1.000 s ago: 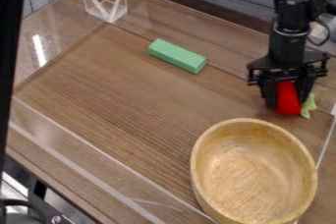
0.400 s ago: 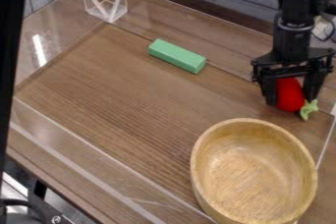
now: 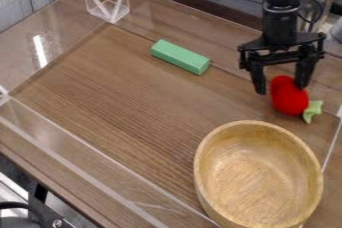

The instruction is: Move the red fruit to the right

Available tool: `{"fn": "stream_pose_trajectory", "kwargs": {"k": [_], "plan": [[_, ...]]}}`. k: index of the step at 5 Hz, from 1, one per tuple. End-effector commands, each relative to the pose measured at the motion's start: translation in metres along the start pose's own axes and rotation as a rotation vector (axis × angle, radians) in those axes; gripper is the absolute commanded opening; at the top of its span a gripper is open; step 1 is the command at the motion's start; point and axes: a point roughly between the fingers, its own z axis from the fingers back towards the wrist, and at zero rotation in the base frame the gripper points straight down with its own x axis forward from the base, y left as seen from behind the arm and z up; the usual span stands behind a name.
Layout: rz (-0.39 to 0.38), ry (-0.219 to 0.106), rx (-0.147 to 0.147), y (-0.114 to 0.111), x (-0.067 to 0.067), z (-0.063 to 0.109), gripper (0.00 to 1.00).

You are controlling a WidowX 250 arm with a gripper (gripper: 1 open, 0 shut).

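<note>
Resting on the brown wooden tabletop [image 3: 127,97] at right of frame: rounded bright-red toy fruit with green leafy cap [image 3: 287,96], above the round pale wooden bowl [image 3: 258,180], apart from it. Black metal gripper [image 3: 281,70] directly above the fruit, jaws wide, nothing held. Flat green rectangular block [image 3: 181,57] at upper centre.

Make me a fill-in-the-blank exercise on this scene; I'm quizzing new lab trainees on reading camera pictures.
1. The toy strawberry is coloured ____.
2. The rectangular block on the wooden table is coloured ____.
3. The round container nearest the camera is a wooden ____.
4. The strawberry's leafy cap is coloured ____.

Missing words, in order: red; green; bowl; green.
</note>
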Motion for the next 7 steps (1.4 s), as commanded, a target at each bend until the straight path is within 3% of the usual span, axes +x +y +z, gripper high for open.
{"fn": "stream_pose_trajectory", "kwargs": {"k": [1,2,4,6,7], "plan": [[-0.034,-0.061,-0.059,-0.003,-0.002,0.031,1.00],[-0.004,-0.074,-0.066,-0.013,-0.012,0.038,1.00],[-0.022,-0.102,-0.092,-0.007,0.006,0.051,1.00],[-0.041,-0.136,-0.118,0.020,0.031,0.070,1.00],[-0.027,-0.161,-0.131,0.033,0.037,0.076,1.00]]}}
